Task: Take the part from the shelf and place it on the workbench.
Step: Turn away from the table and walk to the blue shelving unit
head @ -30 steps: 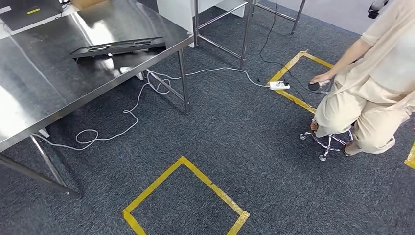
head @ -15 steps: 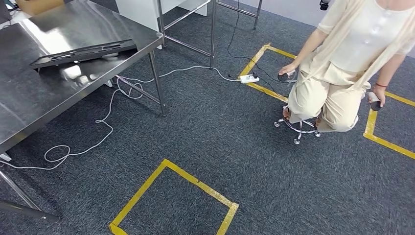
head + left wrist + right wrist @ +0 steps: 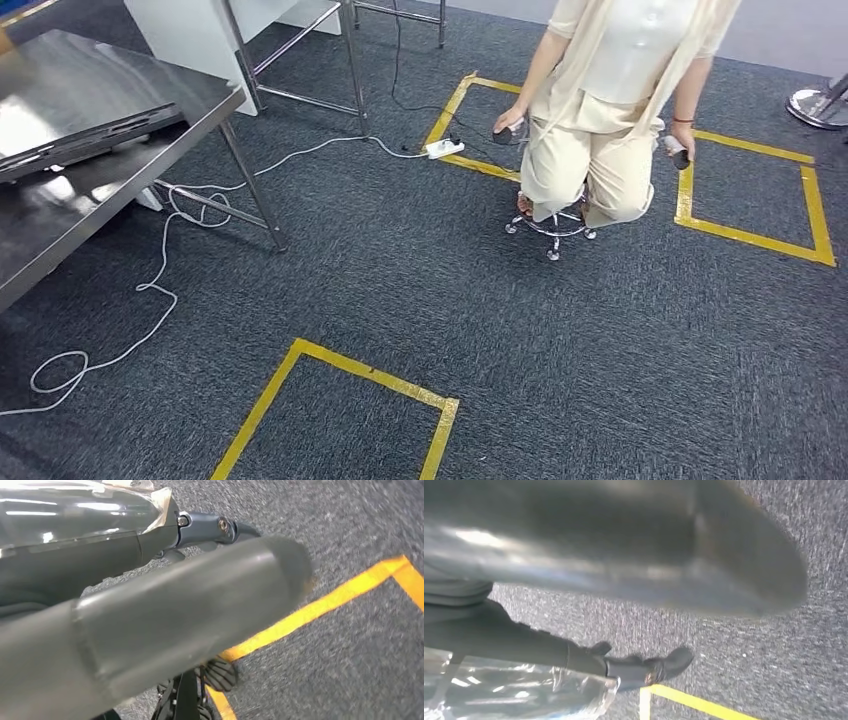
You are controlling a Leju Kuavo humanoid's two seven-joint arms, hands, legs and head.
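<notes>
part (image 3: 85, 138) on workbench (image 3: 60, 205); camera turned.

No text, label, brand, number or sign can be read on anything in these views.

Person (image 3: 600, 110) on stool (image 3: 551, 226) — yellow floor tape (image 3: 340, 363).

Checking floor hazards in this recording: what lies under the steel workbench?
Under the steel workbench, a white cable trails and loops across the grey carpet, passing the table leg. The tabletop covers the floor farther back, so anything there is hidden.
</notes>
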